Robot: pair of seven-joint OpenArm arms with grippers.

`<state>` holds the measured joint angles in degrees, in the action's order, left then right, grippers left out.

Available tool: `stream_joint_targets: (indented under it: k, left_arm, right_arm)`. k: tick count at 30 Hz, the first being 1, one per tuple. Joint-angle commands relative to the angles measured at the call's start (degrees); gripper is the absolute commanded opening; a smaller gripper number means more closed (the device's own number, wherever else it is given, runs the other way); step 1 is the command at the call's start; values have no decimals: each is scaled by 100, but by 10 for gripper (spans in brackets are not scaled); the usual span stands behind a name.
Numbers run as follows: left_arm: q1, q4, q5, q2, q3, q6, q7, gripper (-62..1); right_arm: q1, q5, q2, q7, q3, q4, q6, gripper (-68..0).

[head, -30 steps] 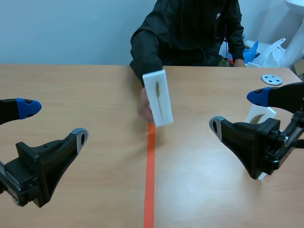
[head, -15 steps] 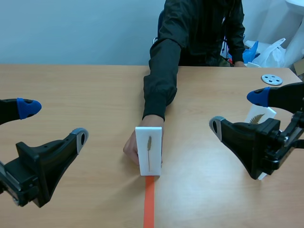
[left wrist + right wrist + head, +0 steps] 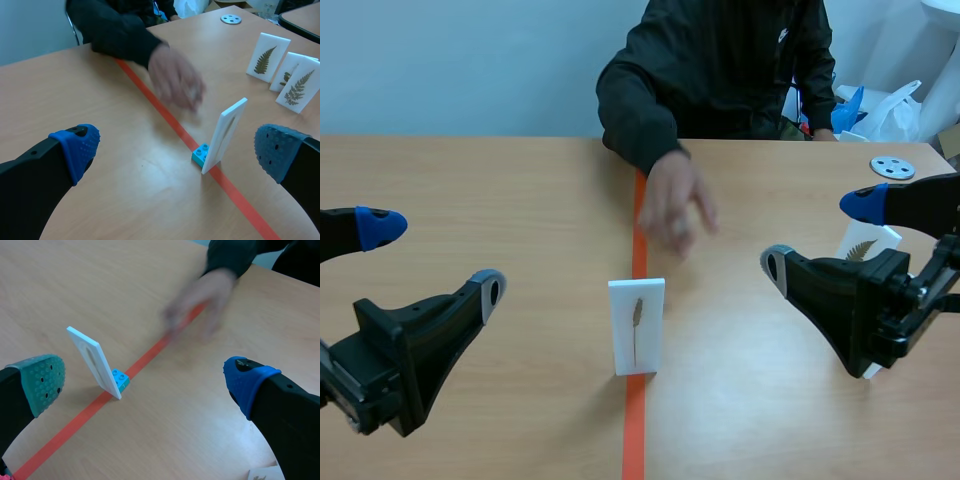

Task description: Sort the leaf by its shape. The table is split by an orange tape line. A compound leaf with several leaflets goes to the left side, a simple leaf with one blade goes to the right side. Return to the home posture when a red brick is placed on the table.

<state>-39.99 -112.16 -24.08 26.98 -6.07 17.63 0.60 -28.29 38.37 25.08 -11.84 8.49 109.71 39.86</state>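
Scene view: the white leaf card (image 3: 637, 325) is seen standing upright on the orange tape line (image 3: 634, 430). The left gripper (image 3: 435, 258) and right gripper (image 3: 820, 236) are held spread wide on either side of the line, well apart from the card, with nothing gripped.

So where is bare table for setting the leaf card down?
Bare wood lies between the tape line and the left tool, also between the leaf card and the right tool. Crowded: fern cards far right; hand over the tape.
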Motion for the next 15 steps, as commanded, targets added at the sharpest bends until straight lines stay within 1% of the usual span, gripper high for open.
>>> stream_joint_targets:
  k: [1,6,10,12,15]
  left_arm:
    - [17,-70,-37,-13,-26,11,-98,14]
    - [15,-70,-37,-13,-26,7,-74,14]
    - [15,-35,-33,-11,-26,20,-17,14]
    - [15,42,-33,-11,-26,192,22,14]
    - [24,260,-33,-11,-26,605,37,14]
  right_arm:
    - [68,0,-2,114,15,11,0,4]
    - [68,-179,-2,103,15,11,0,4]
    - [68,-179,-2,103,15,11,0,4]
    - [68,-179,-2,105,15,11,0,4]
    - [68,-181,-2,122,15,11,0,4]
